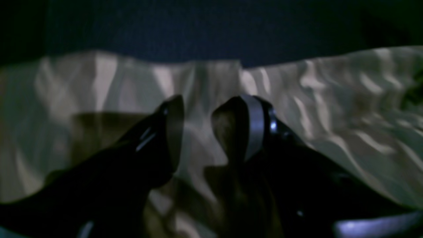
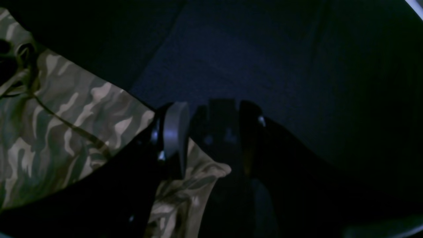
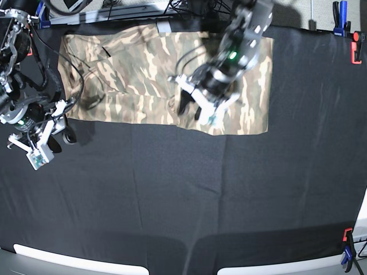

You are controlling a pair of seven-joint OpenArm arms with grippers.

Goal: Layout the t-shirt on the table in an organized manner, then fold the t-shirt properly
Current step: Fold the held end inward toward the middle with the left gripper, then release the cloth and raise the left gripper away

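The camouflage t-shirt (image 3: pixel 143 74) lies spread flat along the far side of the black table (image 3: pixel 183 200). My left gripper (image 3: pixel 192 109) hangs over the shirt's near hem, right of its middle. In the left wrist view the left gripper (image 1: pixel 210 102) is open, with rippled shirt cloth (image 1: pixel 330 109) showing behind and between its fingers. My right gripper (image 3: pixel 60 137) sits at the shirt's near left corner. In the right wrist view the right gripper (image 2: pixel 213 109) is open too. The shirt's corner (image 2: pixel 82 109) lies under its left finger and nothing is pinched.
Red clamps (image 3: pixel 355 51) and blue clamps (image 3: pixel 342 11) grip the table's right edge, and another clamp (image 3: pixel 347 246) sits at the near right corner. Cables and a rail run behind the far edge. Black cloth stretches in front of the shirt.
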